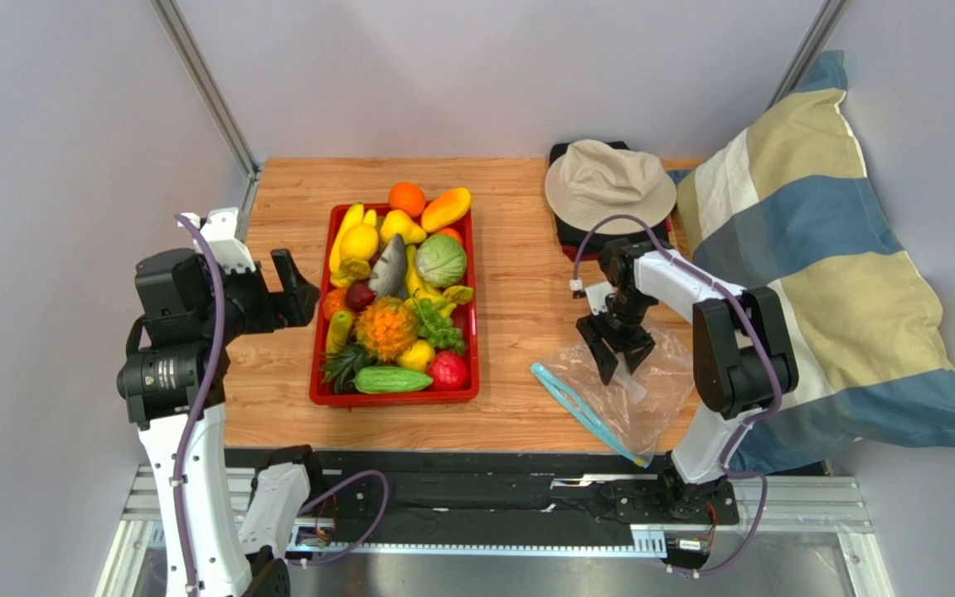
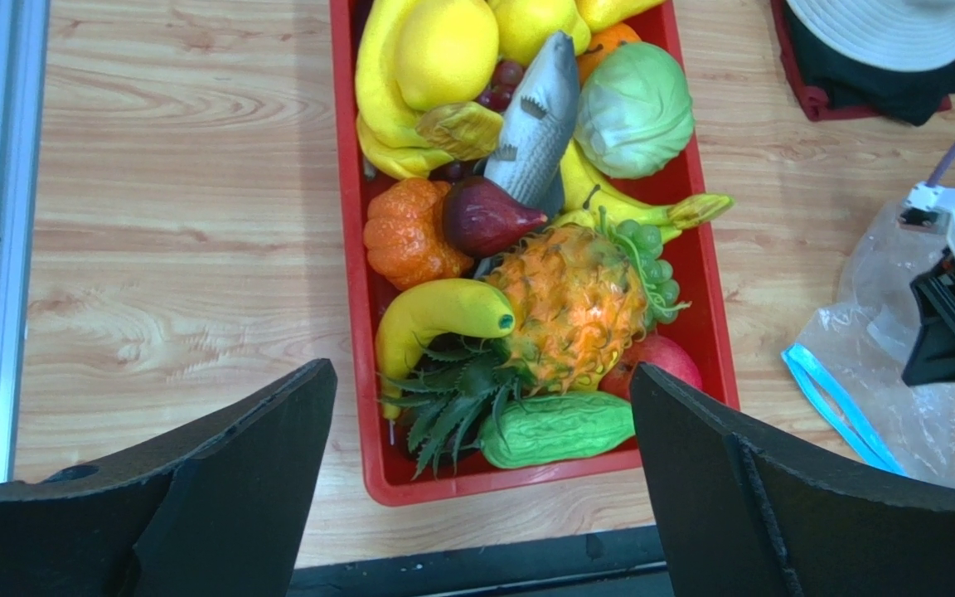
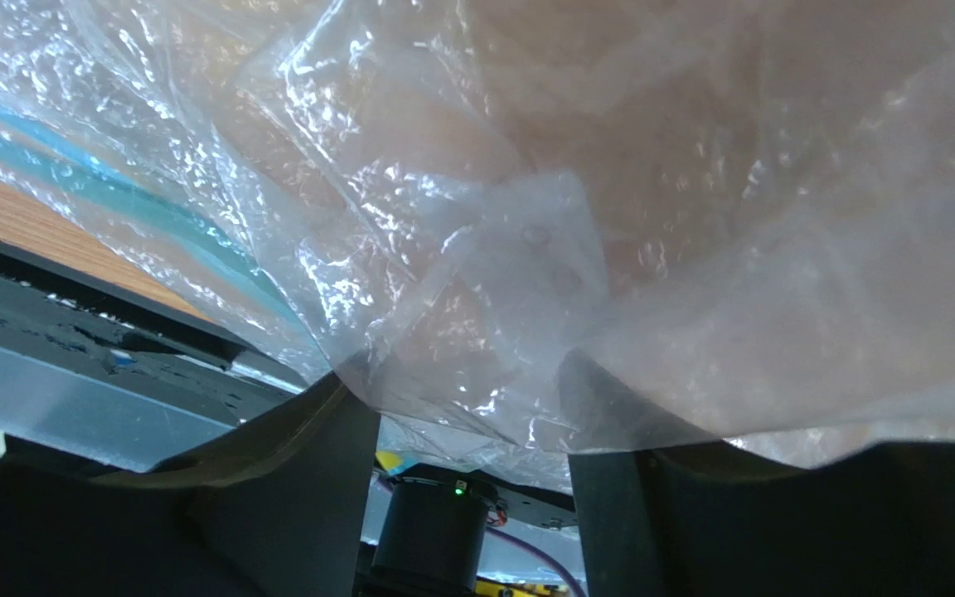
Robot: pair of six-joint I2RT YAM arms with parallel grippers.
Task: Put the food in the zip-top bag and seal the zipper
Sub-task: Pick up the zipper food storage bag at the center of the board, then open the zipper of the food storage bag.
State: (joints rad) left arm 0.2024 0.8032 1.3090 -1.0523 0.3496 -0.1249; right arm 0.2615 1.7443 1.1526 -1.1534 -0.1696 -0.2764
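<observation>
As only right wrist shows, zip-top bag [image 3: 483, 224] drapes parted jaws

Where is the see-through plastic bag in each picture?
Top view: the clear crinkly plastic bag lies right of the middle, low down, under the right claw.
Left wrist view: the bag is at the right edge.
Right wrist view: the bag fills almost the whole picture.
Shared landmark: its thin blue-green zipper strip shows in all three.

Pale grey walls [image 1: 508, 62], with metal posts [image 1: 209, 87] in the corners, enclose the wooden surface [image 1: 514, 286]. Beyond the right pincer [image 1: 617, 366] sits a beige hat [image 1: 610, 183]; to the pincer's right leans a striped cushion [image 1: 819, 249].
</observation>
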